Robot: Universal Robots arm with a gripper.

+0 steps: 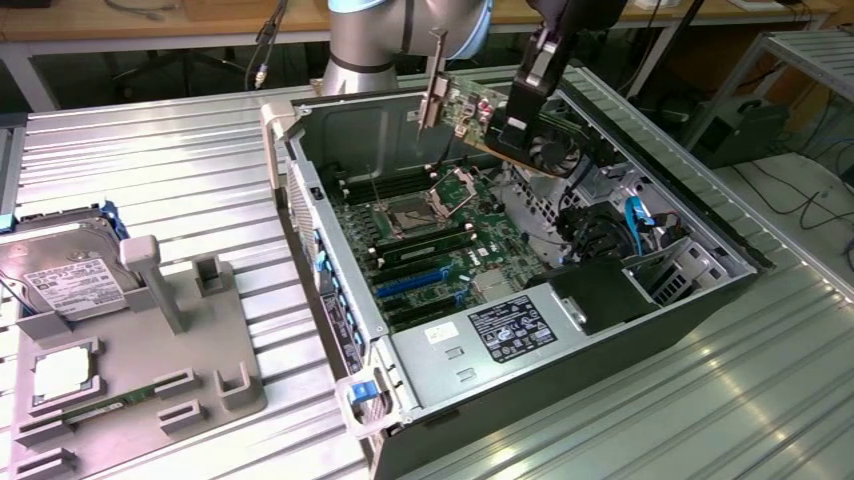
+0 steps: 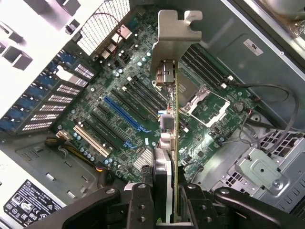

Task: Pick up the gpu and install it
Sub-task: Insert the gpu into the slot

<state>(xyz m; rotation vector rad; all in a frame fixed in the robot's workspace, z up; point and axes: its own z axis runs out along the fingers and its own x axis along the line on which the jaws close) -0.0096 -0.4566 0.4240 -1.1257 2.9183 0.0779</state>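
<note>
gpu held over the open computer case [image 1: 304,190]
the gripper [image 2: 164,202] pinches the gpu [image 2: 174,119] edge-on, its silver bracket [image 2: 175,40] at the far end, above the motherboard [image 2: 119,90].

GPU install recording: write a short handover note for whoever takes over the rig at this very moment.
Tool: shut on the gpu, gripping it by one edge.
Gpu: in the air over the open computer case, above the motherboard, clear of the board.
Done: pickup.
Left: the card is not yet seated in any slot; the blue slot is unoccupied.
</note>
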